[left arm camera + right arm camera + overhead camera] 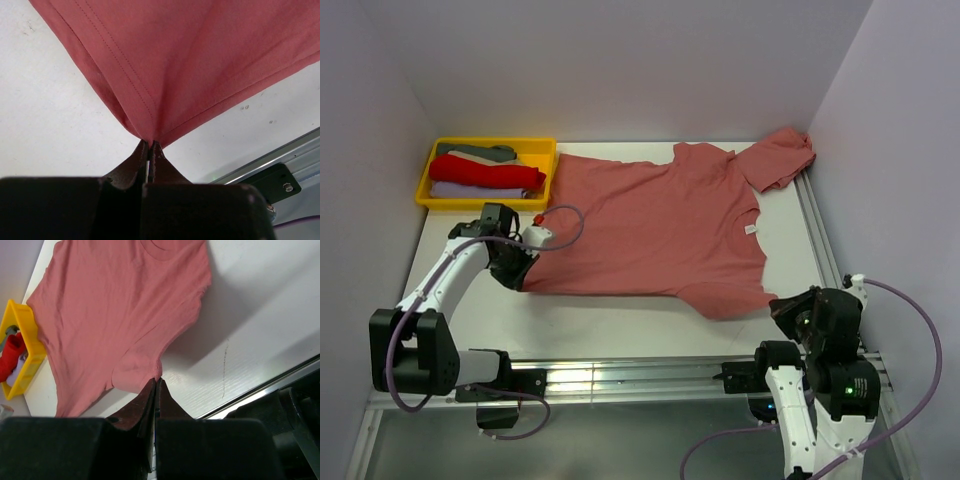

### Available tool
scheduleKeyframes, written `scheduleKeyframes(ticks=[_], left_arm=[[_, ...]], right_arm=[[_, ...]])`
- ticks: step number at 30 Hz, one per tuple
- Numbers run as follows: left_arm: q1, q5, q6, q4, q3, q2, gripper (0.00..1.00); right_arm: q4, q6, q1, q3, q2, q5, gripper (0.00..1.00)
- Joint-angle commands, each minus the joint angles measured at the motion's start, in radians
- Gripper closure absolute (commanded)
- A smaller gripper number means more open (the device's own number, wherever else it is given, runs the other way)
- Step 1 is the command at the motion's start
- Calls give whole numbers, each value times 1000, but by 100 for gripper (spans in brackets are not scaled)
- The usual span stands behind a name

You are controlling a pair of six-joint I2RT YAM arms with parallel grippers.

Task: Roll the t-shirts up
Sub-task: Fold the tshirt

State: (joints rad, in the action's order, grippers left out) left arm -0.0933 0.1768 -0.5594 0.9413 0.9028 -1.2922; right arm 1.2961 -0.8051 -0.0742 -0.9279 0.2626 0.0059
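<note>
Status: rolling not started on this one. The t-shirt (660,225) is lying open and mostly flat on the table (620,325), collar toward the right side, hem toward the left, no fold or roll in it yet.

Left gripper (150,145) is sitting with jaws pressed together on the hem corner (145,131). The cloth is fanning out from the tips in tension lines, so it is pinching fabric, not just touching it.

Right gripper (156,382) is also showing its jaws pressed together, right at the edge of the near sleeve (725,298). The sleeve is drawing to a point at the tips and casting a shadow on the table, so I'm reading it as nipping the sleeve edge, though the actual bite is too small to confirm.

A separate red cloth is bunching up against the right wall (880,150), not laid flat.

Yellow tray (428,178) at the far left is holding a red roll (485,172) plus grey and lavender pieces, looking like finished rolls, but I can't tell for sure.

My read: we're sitting at the straighten-and-spread stage, both arms gripping the near edge. Remaining: folding the sleeves in, rolling the body, then presumably placing it in the tray.
</note>
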Motion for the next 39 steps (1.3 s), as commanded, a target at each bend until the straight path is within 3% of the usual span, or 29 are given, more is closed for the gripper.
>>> scheduleKeyframes(ticks=[1, 8, 18, 29, 39], left_arm=[[-8, -22, -1, -4, 42, -33, 100], [-25, 12, 70, -38, 284, -287, 100], [-42, -7, 191, -29, 686, -637, 100], [-42, -71, 245, -38, 815, -766, 100], [-22, -109, 273, -33, 867, -800, 99]], right_arm=[[-52, 24, 7, 27, 27, 23, 100], [-285, 56, 7, 103, 214, 54, 100], [-563, 121, -7, 40, 651, 91, 100], [-750, 161, -75, -37, 979, 42, 100], [-847, 164, -98, -63, 1124, 14, 100]])
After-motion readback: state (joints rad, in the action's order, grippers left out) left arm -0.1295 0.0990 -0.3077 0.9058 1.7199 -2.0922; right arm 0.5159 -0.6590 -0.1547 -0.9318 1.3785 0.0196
